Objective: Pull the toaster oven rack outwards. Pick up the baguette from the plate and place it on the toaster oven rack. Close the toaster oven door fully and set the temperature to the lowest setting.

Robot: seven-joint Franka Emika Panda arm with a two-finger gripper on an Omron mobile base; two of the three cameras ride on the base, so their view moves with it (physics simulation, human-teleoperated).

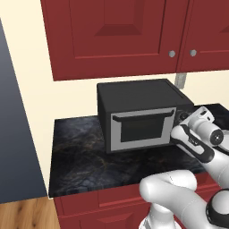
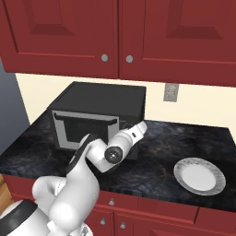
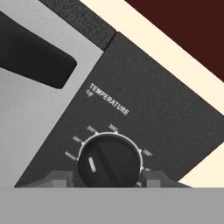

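Temperature knob (image 3: 109, 161) is the thing in hand now: a round black dial on the toaster oven's (image 1: 134, 96) narrow dark side panel, under the word TEMPERATURE and ringed by printed degree marks. It looks rigid and smooth-sided, likely a hard plastic that could slip under a light pinch, so the sensible hold is across its rim on opposite sides, with a firm squeeze before any twist. The pale pointer mark on its face sits toward the low end of the scale, near the mark labelled warm, though whether it has reached the very lowest stop cannot be read for certain.

In the hand view the gripper (image 3: 109, 177) sits directly at the knob, its two dark fingertips (image 3: 57, 178) standing one on each side of the dial, about half open. They bracket the rim closely; whether they actually press on it cannot be told.

To the gripper's left, the toaster oven door (image 1: 141, 129) stands upright and closed, its dark handle bar along the top edge. The plate (image 2: 199, 176) lies well off to the gripper's right on the dark stone surface (image 2: 161, 147), with nothing on it. The baguette and rack are presumably behind the door.
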